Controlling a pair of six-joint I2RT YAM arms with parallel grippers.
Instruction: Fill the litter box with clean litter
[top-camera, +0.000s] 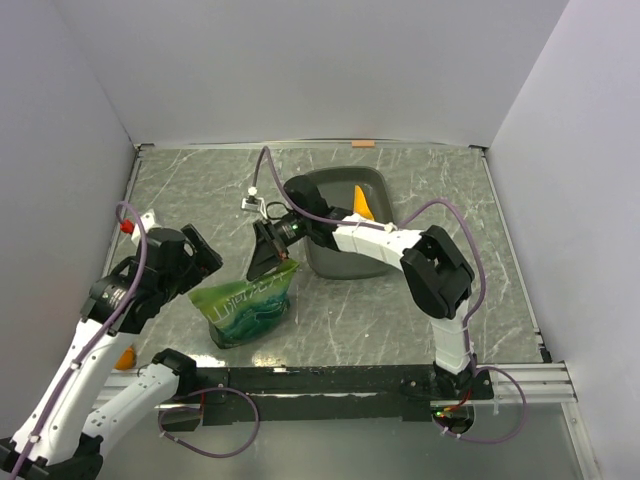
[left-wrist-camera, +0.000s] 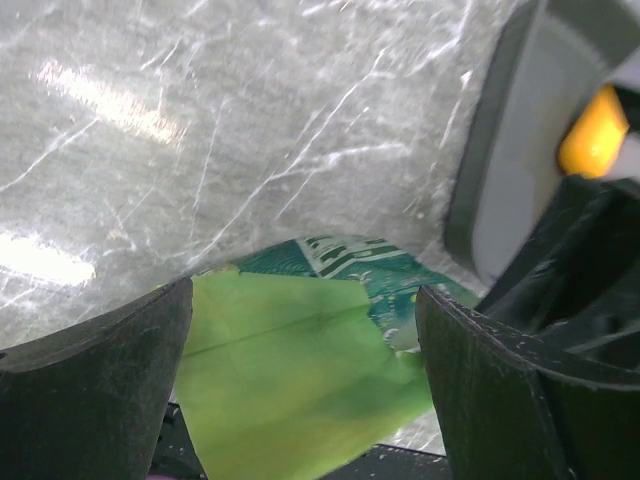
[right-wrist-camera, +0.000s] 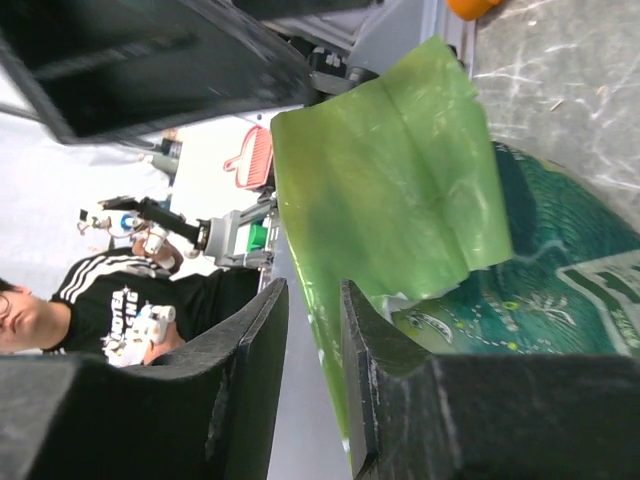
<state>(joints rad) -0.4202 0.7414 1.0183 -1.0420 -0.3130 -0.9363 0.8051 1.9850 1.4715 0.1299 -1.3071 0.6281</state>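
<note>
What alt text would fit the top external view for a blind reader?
The right gripper is at the top edge of a green bag, with the open left gripper beside it. Behind them, a grey litter box holds an orange scoop.

The grey-green marble-patterned bench (top-camera: 430, 200) looks polished and throws white glare (pale veins and fine scratch-like lines show in the left wrist view). The green crinkly film bag (top-camera: 245, 305) is glossy and creased. The dark grey plastic litter box (top-camera: 335, 185) appears smooth and matt, the orange plastic scoop (top-camera: 362, 203) shiny. The black fingers (left-wrist-camera: 90, 390) of the left pincer (left-wrist-camera: 302, 295) are matt, faintly grainy plastic.
</note>
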